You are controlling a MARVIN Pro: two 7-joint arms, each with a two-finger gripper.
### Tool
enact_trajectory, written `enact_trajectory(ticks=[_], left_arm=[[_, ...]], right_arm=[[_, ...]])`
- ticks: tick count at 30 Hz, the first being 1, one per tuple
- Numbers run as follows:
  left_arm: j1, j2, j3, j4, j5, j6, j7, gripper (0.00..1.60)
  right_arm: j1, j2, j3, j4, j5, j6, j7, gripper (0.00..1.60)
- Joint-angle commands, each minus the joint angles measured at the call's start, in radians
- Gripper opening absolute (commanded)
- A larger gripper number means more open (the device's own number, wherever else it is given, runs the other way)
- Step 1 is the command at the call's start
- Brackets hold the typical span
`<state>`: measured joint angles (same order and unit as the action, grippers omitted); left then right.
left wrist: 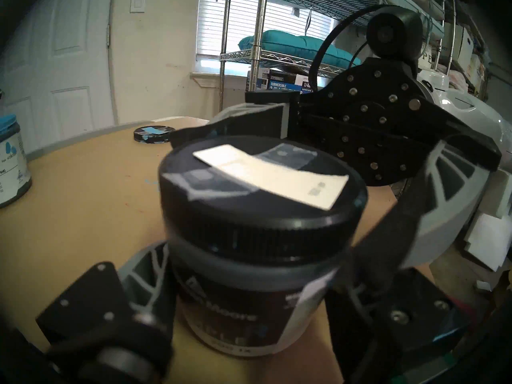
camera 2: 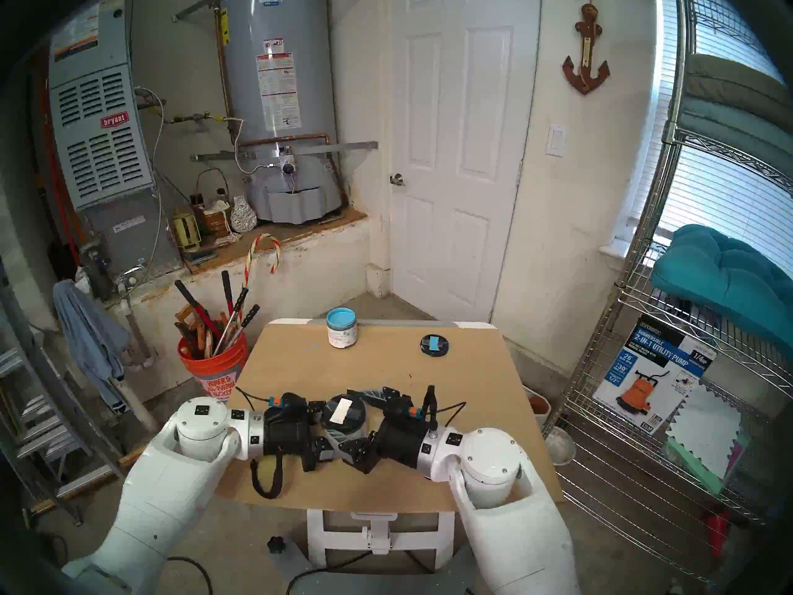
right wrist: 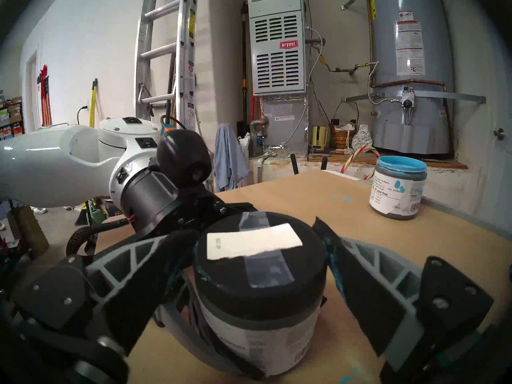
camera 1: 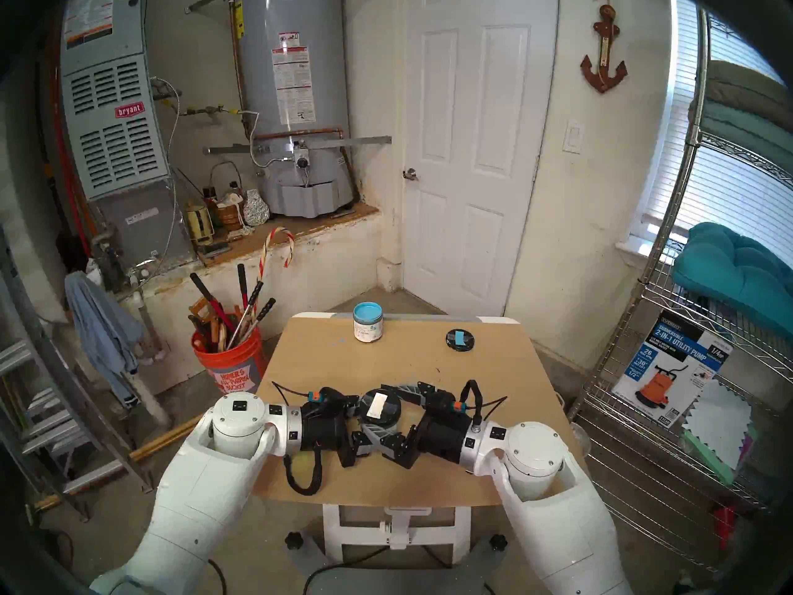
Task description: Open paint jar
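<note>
The paint jar [camera 1: 380, 406] stands upright near the middle of the table, its black lid [left wrist: 263, 186] crossed by a white tape strip. From the left, my left gripper [left wrist: 246, 281] is shut on the jar's labelled body below the lid. From the right, my right gripper [right wrist: 257, 236] is open at lid height. One of its fingers [right wrist: 155, 250] is on each side of the lid, close to its rim. The paint inside is hidden.
At the far edge of the tan table [camera 1: 326, 366] stand an open jar of light-blue paint [camera 1: 367, 323] and a loose black lid with blue tape [camera 1: 460, 339]. An orange bucket of tools [camera 1: 227, 358] is left of the table, a wire shelf [camera 1: 669, 366] right.
</note>
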<state>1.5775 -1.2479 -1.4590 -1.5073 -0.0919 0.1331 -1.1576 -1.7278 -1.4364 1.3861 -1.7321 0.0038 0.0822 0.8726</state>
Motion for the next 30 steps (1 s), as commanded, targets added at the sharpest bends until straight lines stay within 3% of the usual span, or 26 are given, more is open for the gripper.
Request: enact_trajectory(ticks=[1,3,8,11,14,17,30], left_arm=[[-0.003,-0.002,-0.004,-0.014,-0.006,-0.001,-0.002,0.0],[-0.003,-0.001,-0.005,-0.013,-0.006,-0.001,-0.004,0.0],[-0.006,0.003,-0.006,-0.02,-0.005,0.004,-0.012,0.0],[-0.011,0.008,-0.005,-0.019,-0.005,0.007,-0.022,0.0],[-0.017,0.011,-0.006,-0.014,-0.005,0.009,-0.033,0.0],[-0.026,0.017,-0.004,-0.009,-0.003,0.01,-0.045,0.0],[-0.074,0.029,0.005,0.04,0.014,0.01,-0.081,0.0]], right_arm=[[0.014,-0.003,-0.009,-0.015,0.009,-0.008,0.016,0.48],[0.019,0.004,-0.008,-0.015,0.009,-0.006,0.023,0.31],[0.03,0.024,-0.009,-0.014,0.005,-0.003,0.05,0.38],[0.036,0.036,-0.012,-0.008,0.006,-0.009,0.07,0.28],[0.048,0.045,-0.015,0.002,0.017,-0.015,0.097,0.27],[0.06,0.05,-0.019,0.009,0.024,-0.017,0.116,0.07],[0.108,0.066,-0.046,0.035,0.039,-0.011,0.181,0.06]])
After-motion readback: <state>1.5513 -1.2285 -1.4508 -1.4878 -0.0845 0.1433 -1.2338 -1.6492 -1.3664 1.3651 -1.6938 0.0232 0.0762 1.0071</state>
